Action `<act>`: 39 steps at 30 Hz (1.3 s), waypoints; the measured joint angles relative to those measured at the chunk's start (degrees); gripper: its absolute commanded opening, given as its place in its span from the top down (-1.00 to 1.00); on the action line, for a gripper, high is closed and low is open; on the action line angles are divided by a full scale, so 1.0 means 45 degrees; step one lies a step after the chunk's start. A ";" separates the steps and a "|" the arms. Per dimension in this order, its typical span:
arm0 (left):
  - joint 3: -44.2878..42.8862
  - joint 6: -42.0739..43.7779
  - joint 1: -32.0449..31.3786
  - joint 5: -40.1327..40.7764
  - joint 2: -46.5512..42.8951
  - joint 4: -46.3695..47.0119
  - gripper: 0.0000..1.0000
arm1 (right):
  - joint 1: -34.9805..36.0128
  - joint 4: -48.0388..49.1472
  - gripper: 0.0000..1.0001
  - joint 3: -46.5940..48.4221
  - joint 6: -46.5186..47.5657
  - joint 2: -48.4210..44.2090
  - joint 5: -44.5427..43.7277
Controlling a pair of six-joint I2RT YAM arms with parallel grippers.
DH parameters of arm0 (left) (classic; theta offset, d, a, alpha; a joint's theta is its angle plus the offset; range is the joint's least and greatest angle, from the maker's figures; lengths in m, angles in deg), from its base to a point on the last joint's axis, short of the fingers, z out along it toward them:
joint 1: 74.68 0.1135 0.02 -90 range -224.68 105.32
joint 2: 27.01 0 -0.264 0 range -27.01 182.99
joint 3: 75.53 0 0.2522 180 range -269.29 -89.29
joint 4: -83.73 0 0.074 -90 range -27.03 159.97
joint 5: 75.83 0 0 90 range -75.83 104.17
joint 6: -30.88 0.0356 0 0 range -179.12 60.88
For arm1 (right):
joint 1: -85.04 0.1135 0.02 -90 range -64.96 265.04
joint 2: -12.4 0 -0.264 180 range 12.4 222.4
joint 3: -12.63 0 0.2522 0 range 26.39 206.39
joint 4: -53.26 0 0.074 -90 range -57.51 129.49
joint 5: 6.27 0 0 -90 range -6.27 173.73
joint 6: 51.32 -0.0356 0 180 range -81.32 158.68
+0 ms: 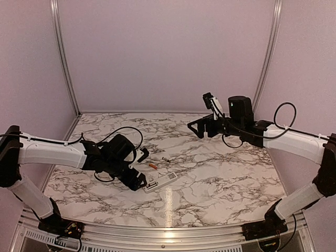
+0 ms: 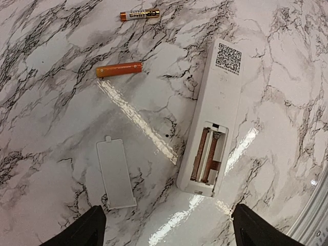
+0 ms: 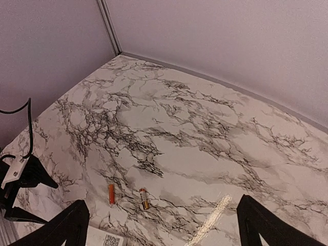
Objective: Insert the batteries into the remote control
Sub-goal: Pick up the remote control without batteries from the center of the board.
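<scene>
The remote control (image 1: 160,181) is lying flat on the marble table (image 1: 226,178), a little toward 7 o'clock from the table's middle in the top view. Its back is facing up and its battery bay (image 2: 207,154) is standing open. In the left wrist view the remote is running from 6 o'clock up toward 12 o'clock, with a square code label (image 2: 228,58) at the far end and the bay at the near end. The loose bay cover (image 2: 116,174) is lying flat on the table at 9 o'clock from the bay, apart from the remote. Both batteries are sitting on the table outside the remote, at about 12 o'clock from it in the top view. The orange battery (image 2: 119,69) is lying nearer the remote, and the dark and gold battery (image 2: 139,15) is lying beyond it, the two well apart. The left gripper (image 2: 169,209) is hanging over the bay end of the remote with its jaws spread wide and nothing between them; in its own view neither finger is touching the remote. The right gripper (image 1: 198,128) is hanging in the air at 2 o'clock from the remote, well apart from it, with its jaws also gaping wide and holding nothing.
</scene>
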 measured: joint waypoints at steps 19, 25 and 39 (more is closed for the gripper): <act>-0.3235 0.1787 -0.1593 0.0641 0.4114 -0.1039 -0.19 | -0.0068 0.0155 -0.97 -0.2793 -0.1331 -0.1685 0.1855; -0.3283 0.1826 -0.1787 0.1088 0.4454 -0.1190 0.20 | -0.1044 0.0923 -0.97 -0.4017 -0.2239 -0.1967 0.2958; -0.3322 0.0019 -0.1991 0.1525 0.4284 0.0835 0.75 | -0.1768 0.3449 -0.95 -0.5586 -0.4711 -0.1821 0.4493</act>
